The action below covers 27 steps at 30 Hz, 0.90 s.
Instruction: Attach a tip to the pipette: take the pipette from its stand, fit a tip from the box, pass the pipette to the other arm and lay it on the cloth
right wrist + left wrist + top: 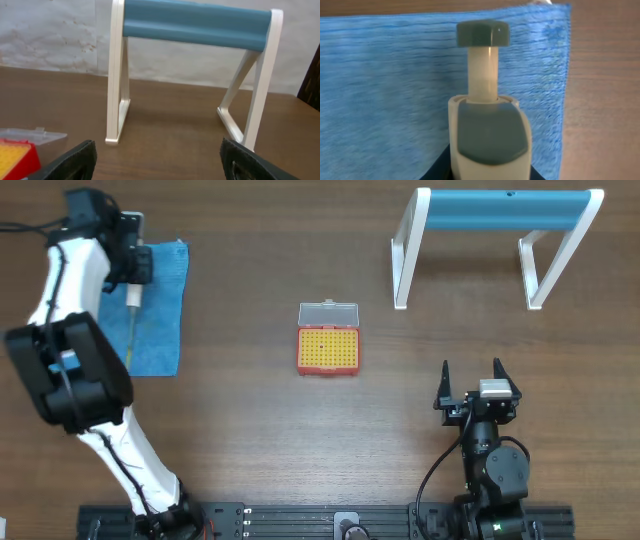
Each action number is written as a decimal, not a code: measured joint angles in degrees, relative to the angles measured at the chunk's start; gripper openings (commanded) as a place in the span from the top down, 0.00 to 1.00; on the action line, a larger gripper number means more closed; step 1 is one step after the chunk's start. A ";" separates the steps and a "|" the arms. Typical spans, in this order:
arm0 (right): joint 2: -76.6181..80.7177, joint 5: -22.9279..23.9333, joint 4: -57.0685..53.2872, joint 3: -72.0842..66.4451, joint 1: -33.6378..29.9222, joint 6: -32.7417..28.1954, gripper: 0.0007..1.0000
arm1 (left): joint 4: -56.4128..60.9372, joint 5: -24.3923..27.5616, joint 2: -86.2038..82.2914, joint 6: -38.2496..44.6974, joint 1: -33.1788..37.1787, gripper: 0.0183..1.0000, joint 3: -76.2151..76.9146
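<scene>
The pipette (132, 302) was at the far left corner of the tabletop (250, 440), over the blue cloth (160, 310), with the left gripper (136, 268) clamped on its upper body. Whether it rested on the cloth or hung just above it could not be told. In the left wrist view it had a cream body (487, 135) with a rounded grey panel on its face. A pale shaft rose from the body to a grey, faceted plunger button (483, 34). From above, its slim lower end ran toward the near edge of the cloth and ended in a thin yellowish tip (129, 345).

The cloth was a ribbed blue weave, lying flat with its long sides running from far to near. The tip box (328, 350) sat near the middle of the tabletop, with red walls, a grid of yellow tips and its clear lid (328, 313) folded back on the far side. The pipette stand (505, 210), white legs under a blue bar, stood at the far right corner. The right gripper (471, 370) was near the near right edge with its fingers spread apart, facing the stand (195, 25).

The tabletop was dark brown wood grain. Behind it, in the right wrist view, was a pale, mottled wall (50, 35).
</scene>
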 measured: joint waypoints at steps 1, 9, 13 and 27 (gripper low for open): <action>0.00 0.02 -1.64 0.02 0.00 0.00 0.19 | 0.68 -0.11 0.87 0.00 -0.61 0.99 0.00; 0.17 -0.02 -2.03 0.02 0.00 0.00 0.19 | 3.19 -0.13 5.42 -2.64 -1.57 0.98 0.00; 0.17 -0.02 -2.03 0.00 0.00 0.00 0.19 | 3.30 -0.13 6.16 -3.06 -1.57 0.89 0.00; 0.17 -0.02 -2.05 0.00 0.00 0.00 0.19 | -0.57 0.15 7.02 -4.09 -1.36 0.00 0.94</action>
